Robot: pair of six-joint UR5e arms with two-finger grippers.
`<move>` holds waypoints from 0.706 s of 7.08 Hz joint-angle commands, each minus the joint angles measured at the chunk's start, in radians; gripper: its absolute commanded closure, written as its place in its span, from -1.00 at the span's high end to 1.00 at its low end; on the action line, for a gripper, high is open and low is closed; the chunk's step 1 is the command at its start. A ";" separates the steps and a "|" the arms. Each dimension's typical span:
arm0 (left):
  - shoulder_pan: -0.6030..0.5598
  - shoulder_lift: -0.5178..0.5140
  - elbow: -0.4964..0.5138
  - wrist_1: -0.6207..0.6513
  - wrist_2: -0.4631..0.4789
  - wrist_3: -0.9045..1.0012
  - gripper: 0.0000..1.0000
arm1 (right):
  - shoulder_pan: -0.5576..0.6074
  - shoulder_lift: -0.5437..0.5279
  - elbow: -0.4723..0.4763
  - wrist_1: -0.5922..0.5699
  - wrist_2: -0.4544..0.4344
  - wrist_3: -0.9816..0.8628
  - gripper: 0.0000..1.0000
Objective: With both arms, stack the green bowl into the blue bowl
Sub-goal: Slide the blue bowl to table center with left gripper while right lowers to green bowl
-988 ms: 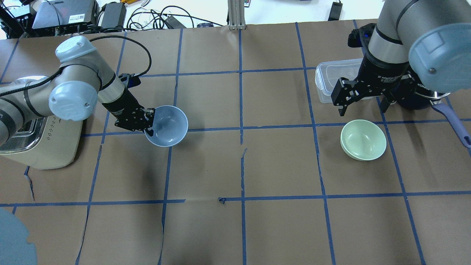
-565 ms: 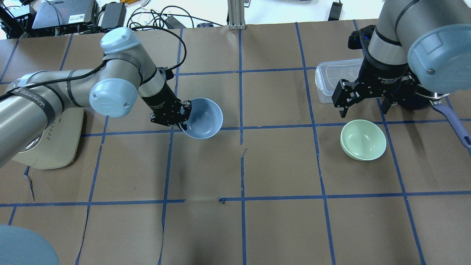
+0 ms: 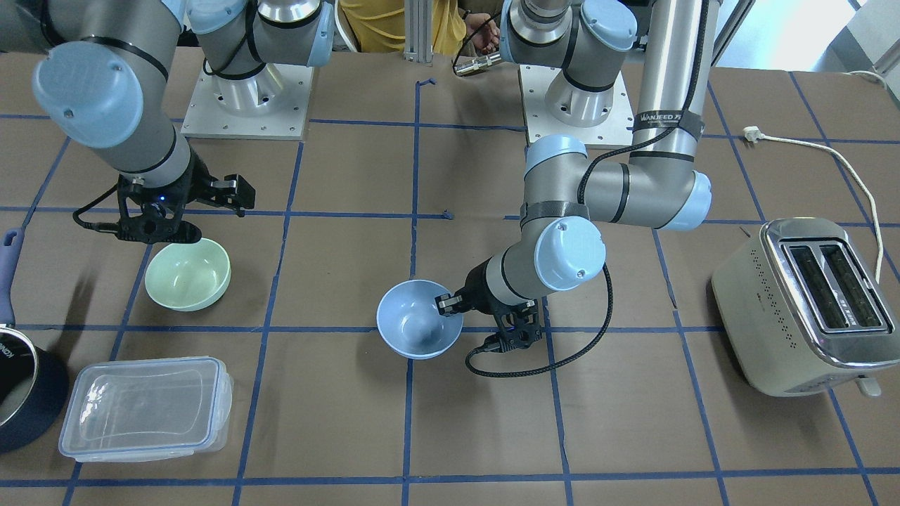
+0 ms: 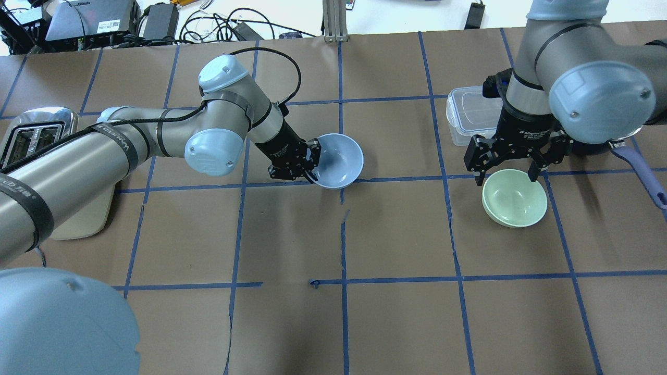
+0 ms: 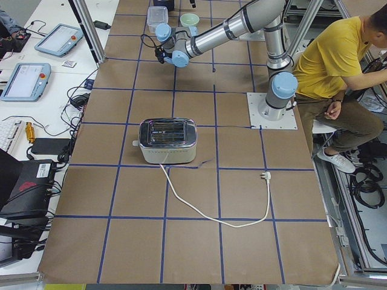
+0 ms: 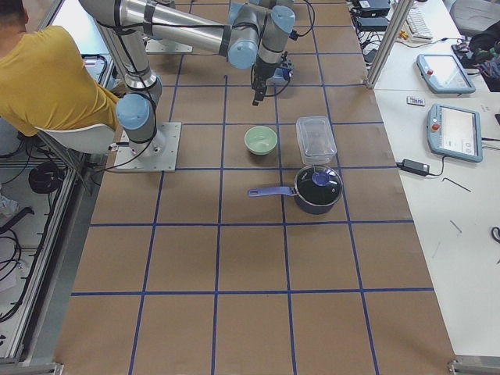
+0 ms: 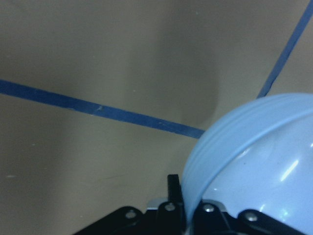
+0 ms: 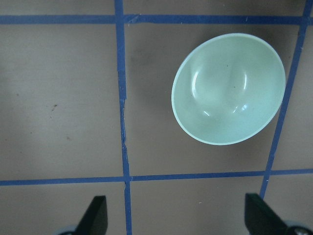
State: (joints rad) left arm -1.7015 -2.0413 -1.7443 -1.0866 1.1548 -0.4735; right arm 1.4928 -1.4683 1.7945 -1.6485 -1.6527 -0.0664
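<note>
The blue bowl point(image 4: 340, 159) is near the table's middle, tilted. My left gripper point(image 4: 311, 162) is shut on its rim, with one finger inside and one outside. The front view shows the same grip on the blue bowl point(image 3: 415, 329), and so does the left wrist view point(image 7: 264, 161). The green bowl point(image 4: 515, 199) stands upright on the table at the right. My right gripper point(image 4: 505, 177) hangs open above its far rim, holding nothing. In the right wrist view the green bowl point(image 8: 229, 88) lies ahead of the spread fingers point(image 8: 95, 215).
A clear lidded container point(image 4: 471, 112) and a dark blue pot point(image 3: 21, 393) with a long handle stand just beyond the green bowl. A toaster point(image 3: 808, 302) with a loose cord point(image 3: 830, 151) sits at the left end. A seated person point(image 5: 338, 60) is behind the robot.
My left arm has carried the blue bowl to the right, from near the toaster to the table's middle. My right gripper has come closer over the green bowl and stays open.
</note>
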 commanded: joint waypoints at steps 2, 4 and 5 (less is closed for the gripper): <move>-0.029 -0.040 0.003 0.028 -0.014 -0.034 -0.80 | -0.016 0.080 0.127 -0.298 0.004 -0.004 1.00; -0.029 -0.031 0.005 0.017 -0.012 -0.033 -0.01 | -0.020 0.106 0.189 -0.410 -0.001 -0.015 1.00; -0.024 -0.001 0.011 0.005 -0.010 -0.034 0.31 | -0.026 0.129 0.218 -0.478 -0.001 -0.016 1.00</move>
State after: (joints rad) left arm -1.7286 -2.0664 -1.7379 -1.0689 1.1429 -0.5067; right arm 1.4723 -1.3622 1.9734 -2.0486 -1.6529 -0.0802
